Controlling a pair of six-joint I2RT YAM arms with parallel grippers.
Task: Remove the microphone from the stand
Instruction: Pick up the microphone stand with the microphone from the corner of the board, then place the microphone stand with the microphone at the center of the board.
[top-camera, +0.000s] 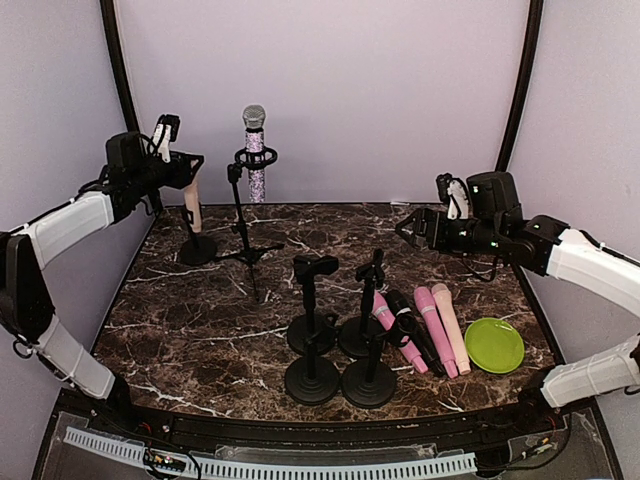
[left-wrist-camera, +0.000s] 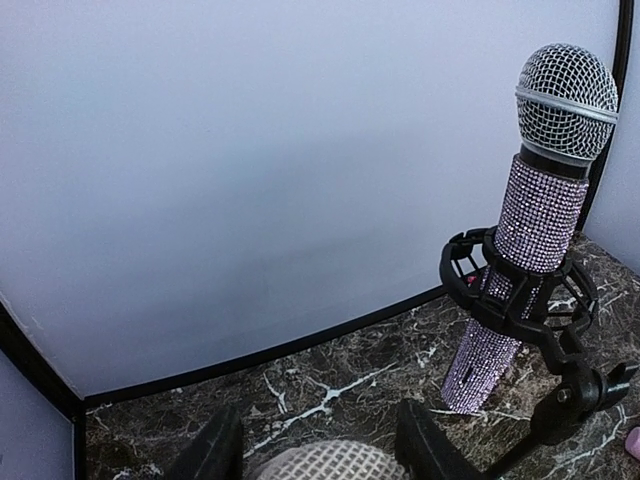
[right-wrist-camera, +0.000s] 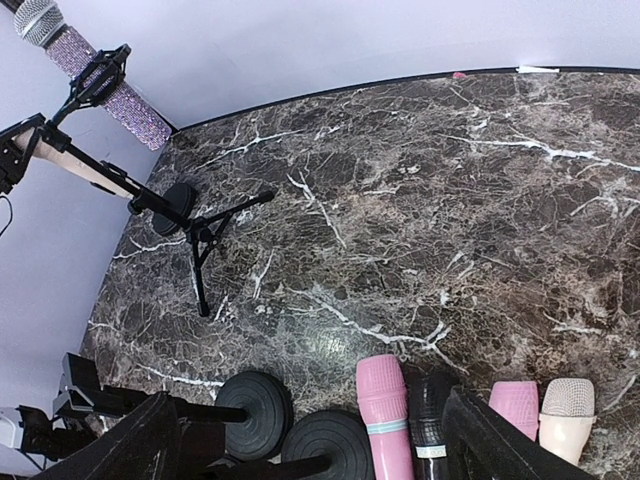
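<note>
- From above: the left end effector (top-camera: 183, 168) sits over the head of the peach microphone (top-camera: 192, 210), near upright in its round-based stand (top-camera: 197, 248) at the surface's (top-camera: 200, 320) far left
- Left wrist: its fingers (left-wrist-camera: 215, 450) flank the mesh head (left-wrist-camera: 325, 462), half closed; whether they grip I cannot tell
- Right wrist: the right end effector (right-wrist-camera: 312, 400) gapes empty, the microphone well apart at upper left

A: What colour is the bench (top-camera: 200, 310)?
B: Dark brown marble, veined white.
A: The upright microphone (left-wrist-camera: 540, 215), right of the left wrist view?
B: Lilac sparkle, silver mesh head. Its stand (left-wrist-camera: 575, 390) is black.
A: Along the bottom of the right wrist view?
B: A pink microphone (right-wrist-camera: 383, 395) with a pale blue band, a black microphone (right-wrist-camera: 432, 415), a second pink microphone (right-wrist-camera: 515, 400), a cream microphone (right-wrist-camera: 567, 435).
A: The plate (top-camera: 494, 345)?
B: Lime green.
</note>
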